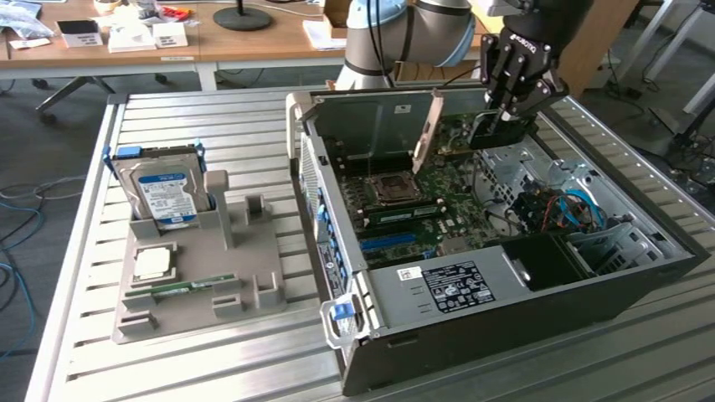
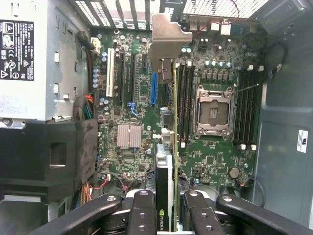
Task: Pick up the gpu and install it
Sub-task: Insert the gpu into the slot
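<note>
- My pincer [image 1: 505,113] is clamped on the gpu [image 1: 497,134]. In the wrist view both fingers [image 2: 142,210] press its faces, and the card stands on edge between them.
- The gpu is inside the open case [image 1: 625,285], over the motherboard [image 1: 447,191], with its metal end bracket [image 1: 426,134] toward the case's rear wall.
- From the wrist, the gpu [image 2: 165,171] runs edge-on out to the bracket [image 2: 168,41], which sits just beside the case's rear slot openings [image 2: 117,10].
- I can't tell whether the card's lower edge touches a slot or hangs just above the board, because the card itself hides that line.
- My read is that this is the lining-up part of the install.
- To do it well, I want the card square to the case's rear wall with no lean.
- Its edge should sit over its own long slot, not the memory slots [image 2: 185,98] just beside it.
- The bracket's foot should drop into the gap at the case's rear wall, not ride on the lip.
- I'm gripping the end far from the bracket, so any push toward the case floor should be straight and even, or the bracket end may lag and the card rock.
- Outside the case, the hard drive [image 1: 166,194] stands on the worktop [image 1: 179,117], well apart.
</note>
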Robot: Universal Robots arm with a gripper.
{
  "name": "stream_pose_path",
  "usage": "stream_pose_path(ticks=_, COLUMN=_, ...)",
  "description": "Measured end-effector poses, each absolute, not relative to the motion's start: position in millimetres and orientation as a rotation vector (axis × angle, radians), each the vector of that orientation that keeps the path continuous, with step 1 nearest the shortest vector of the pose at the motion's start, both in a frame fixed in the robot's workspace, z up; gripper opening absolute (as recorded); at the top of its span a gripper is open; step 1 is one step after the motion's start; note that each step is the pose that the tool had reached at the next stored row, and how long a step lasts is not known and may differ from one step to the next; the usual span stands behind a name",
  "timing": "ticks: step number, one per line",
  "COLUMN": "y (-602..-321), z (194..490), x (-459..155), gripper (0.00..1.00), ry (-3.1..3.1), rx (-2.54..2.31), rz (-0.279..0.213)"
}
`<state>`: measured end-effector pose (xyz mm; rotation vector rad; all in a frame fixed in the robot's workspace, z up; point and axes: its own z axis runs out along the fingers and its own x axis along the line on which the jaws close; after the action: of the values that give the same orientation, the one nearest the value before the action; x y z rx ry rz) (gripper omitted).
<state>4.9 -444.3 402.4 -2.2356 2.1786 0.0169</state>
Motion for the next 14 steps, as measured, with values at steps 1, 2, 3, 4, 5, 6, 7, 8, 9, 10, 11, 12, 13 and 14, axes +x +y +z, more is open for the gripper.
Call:
stream_pose_path(ticks=1, y=-444.3, z=402.0, x=4.6, gripper=0.27, ry=2.178, rx=-2.235, rz=0.017)
stream_pose_path(ticks=2, y=-444.3, z=401.5, x=4.3, gripper=0.27, ry=2.178, rx=-2.234, rz=0.016)
stream_pose_path(ticks=3, y=-444.4, z=400.8, x=3.9, gripper=0.27, ry=2.178, rx=-2.233, rz=0.015)
stream_pose_path(ticks=4, y=-444.4, z=400.1, x=3.5, gripper=0.27, ry=2.178, rx=-2.233, rz=0.013)
stream_pose_path(ticks=5, y=-444.4, z=399.2, x=3.1, gripper=0.27, ry=2.177, rx=-2.232, rz=0.012)
stream_pose_path(ticks=6, y=-444.3, z=398.6, x=2.8, gripper=0.27, ry=2.177, rx=-2.231, rz=0.010)
stream_pose_path(ticks=7, y=-444.3, z=398.1, x=2.6, gripper=0.27, ry=2.177, rx=-2.231, rz=0.010)
stream_pose_path(ticks=8, y=-444.3, z=397.8, x=2.6, gripper=0.27, ry=2.177, rx=-2.231, rz=0.010)
stream_pose_path(ticks=9, y=-444.4, z=397.8, x=2.5, gripper=0.27, ry=2.177, rx=-2.231, rz=0.010)
stream_pose_path(ticks=10, y=-444.4, z=397.8, x=2.5, gripper=0.27, ry=2.177, rx=-2.231, rz=0.010)
stream_pose_path(ticks=11, y=-444.4, z=397.7, x=2.4, gripper=0.27, ry=2.177, rx=-2.231, rz=0.010)
stream_pose_path(ticks=12, y=-444.4, z=397.6, x=2.4, gripper=0.27, ry=2.177, rx=-2.231, rz=0.010)
stream_pose_path(ticks=13, y=-444.4, z=397.6, x=2.4, gripper=0.27, ry=2.177, rx=-2.231, rz=0.010)
stream_pose_path(ticks=14, y=-444.3, z=397.6, x=2.4, gripper=0.27, ry=2.177, rx=-2.231, rz=0.010)
